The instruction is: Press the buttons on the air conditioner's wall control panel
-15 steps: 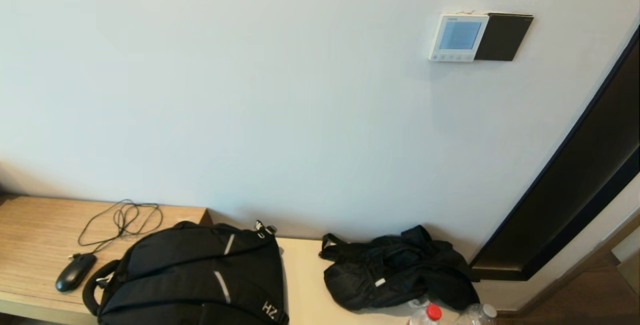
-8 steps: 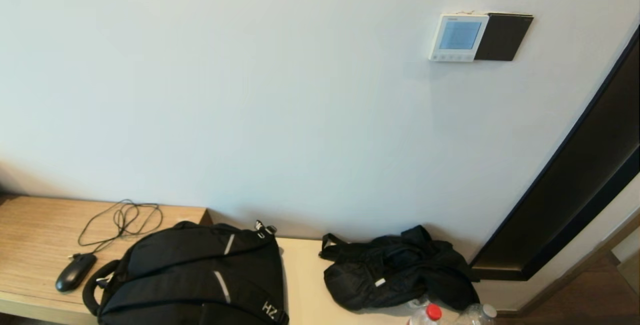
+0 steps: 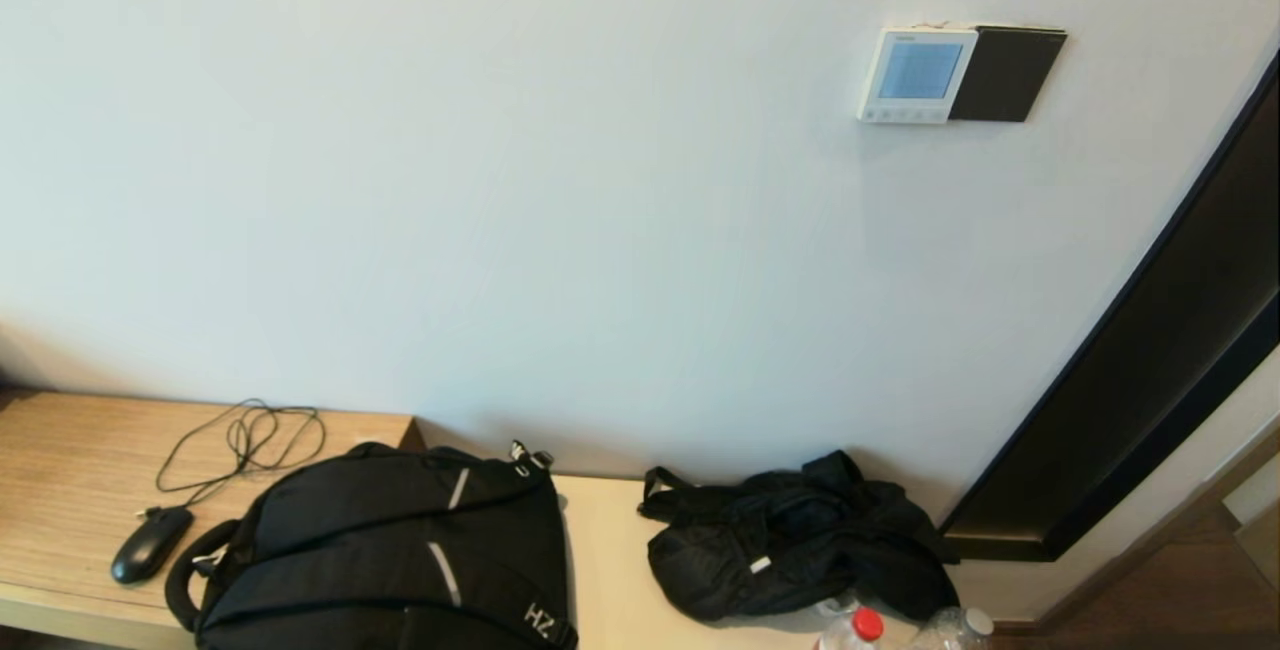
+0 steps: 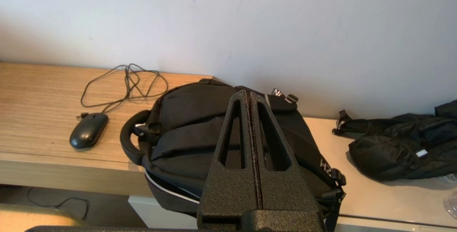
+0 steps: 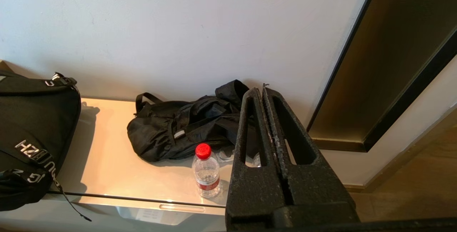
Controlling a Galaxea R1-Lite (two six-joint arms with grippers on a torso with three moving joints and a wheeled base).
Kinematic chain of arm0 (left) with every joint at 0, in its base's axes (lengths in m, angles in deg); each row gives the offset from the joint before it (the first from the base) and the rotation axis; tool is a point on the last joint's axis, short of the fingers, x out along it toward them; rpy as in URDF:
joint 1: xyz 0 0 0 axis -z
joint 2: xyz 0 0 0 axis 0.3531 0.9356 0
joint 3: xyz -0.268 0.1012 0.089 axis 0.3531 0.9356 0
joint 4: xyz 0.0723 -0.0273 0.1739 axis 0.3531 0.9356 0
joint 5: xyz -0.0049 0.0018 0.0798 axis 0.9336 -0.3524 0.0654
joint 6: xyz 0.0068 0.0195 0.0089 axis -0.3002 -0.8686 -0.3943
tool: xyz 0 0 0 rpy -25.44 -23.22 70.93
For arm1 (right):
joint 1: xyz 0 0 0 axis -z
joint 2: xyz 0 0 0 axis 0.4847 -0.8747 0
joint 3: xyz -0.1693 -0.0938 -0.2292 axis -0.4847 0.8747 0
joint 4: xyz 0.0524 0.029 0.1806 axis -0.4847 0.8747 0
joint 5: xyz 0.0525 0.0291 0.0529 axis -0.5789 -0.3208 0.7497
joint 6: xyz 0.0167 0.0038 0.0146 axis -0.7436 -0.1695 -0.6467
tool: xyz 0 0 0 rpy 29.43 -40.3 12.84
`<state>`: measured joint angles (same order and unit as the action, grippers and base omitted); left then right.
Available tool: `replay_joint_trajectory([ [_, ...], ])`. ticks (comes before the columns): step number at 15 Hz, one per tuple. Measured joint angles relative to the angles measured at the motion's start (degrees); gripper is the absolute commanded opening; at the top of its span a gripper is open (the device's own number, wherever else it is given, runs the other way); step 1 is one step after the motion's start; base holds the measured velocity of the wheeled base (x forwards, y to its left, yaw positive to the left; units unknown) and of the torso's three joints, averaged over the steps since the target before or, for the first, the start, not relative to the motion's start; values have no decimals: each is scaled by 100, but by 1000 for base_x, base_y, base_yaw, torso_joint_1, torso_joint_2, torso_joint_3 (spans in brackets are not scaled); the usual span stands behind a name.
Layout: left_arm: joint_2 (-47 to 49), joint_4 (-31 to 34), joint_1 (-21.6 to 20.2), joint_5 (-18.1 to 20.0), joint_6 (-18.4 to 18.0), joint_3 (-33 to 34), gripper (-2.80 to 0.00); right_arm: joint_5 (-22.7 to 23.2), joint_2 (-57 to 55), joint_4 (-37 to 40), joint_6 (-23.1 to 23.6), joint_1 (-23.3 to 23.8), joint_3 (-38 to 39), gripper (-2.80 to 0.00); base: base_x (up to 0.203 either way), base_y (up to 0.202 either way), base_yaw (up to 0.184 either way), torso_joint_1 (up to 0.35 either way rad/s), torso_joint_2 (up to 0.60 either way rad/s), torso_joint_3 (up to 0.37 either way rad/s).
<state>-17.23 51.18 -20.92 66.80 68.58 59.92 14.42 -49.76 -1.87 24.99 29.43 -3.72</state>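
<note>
The white wall control panel (image 3: 916, 74) hangs high on the wall at the right in the head view, its screen lit pale blue. A row of tiny pale buttons (image 3: 903, 114) runs along its lower edge. A plain dark plate (image 3: 1006, 74) sits against its right side. Neither gripper shows in the head view. My left gripper (image 4: 247, 92) is shut and empty, held back short of the black backpack (image 4: 200, 132). My right gripper (image 5: 261, 90) is shut and empty, held back in front of the bench, short of the crumpled black bag (image 5: 185, 125). The panel is out of both wrist views.
A wooden desk (image 3: 70, 470) holds a black mouse (image 3: 150, 543) with a coiled cable. The backpack (image 3: 400, 550) and crumpled bag (image 3: 790, 540) lie on the pale bench. A red-capped water bottle (image 5: 206, 170) stands at the bench's front. A dark door frame (image 3: 1150, 350) runs along the right.
</note>
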Motion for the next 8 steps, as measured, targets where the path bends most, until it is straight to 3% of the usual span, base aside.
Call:
replay_joint_trajectory([
  [8,0,0,0,2,0,0,-280,-1,0,0,1,0,0,-280,0,0,0,0,0,0],
])
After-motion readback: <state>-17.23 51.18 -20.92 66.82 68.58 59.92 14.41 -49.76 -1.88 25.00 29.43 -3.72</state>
